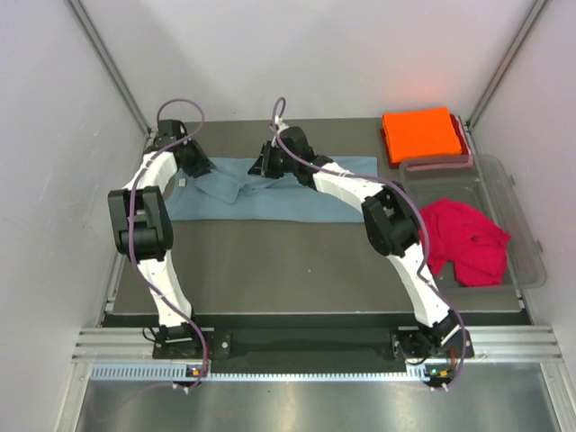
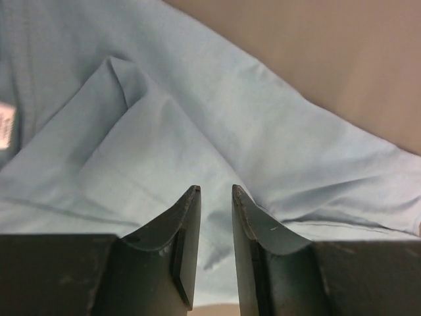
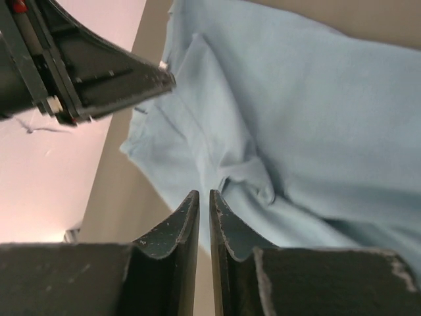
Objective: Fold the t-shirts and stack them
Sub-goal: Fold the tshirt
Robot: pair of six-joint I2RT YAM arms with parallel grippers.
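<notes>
**Grey-blue tee flat at the far side, both grippers over its left half**

The only label I can find is a small white tag (image 2: 5, 125) on the cloth at the left edge of my left wrist view. Its print is too blurred to read.

The grey-blue t-shirt (image 1: 270, 202) lies spread along the far middle of the worktop (image 1: 288, 270). Its left end is close to the left wall and its far hem close to the back edge. The near half of the worktop, in front of the shirt, is bare dark surface.

The left gripper (image 2: 216, 189) hangs over the shirt's left end. Its fingers stand a little apart, and through the gap I see cloth below but none caught between them. A raised fold runs up and away just beyond the tips.

The right gripper (image 3: 204, 193) is near the shirt's middle, above a rumpled edge where cloth meets bare worktop. Its fingers are almost together, with only a thin slit between. I cannot tell whether any fabric is pinched there.

Further right, the orange t-shirt (image 1: 418, 133) sits folded square in the far right corner. The red t-shirt (image 1: 463, 238) lies crumpled in the clear tub (image 1: 526, 243) by the right edge.
</notes>
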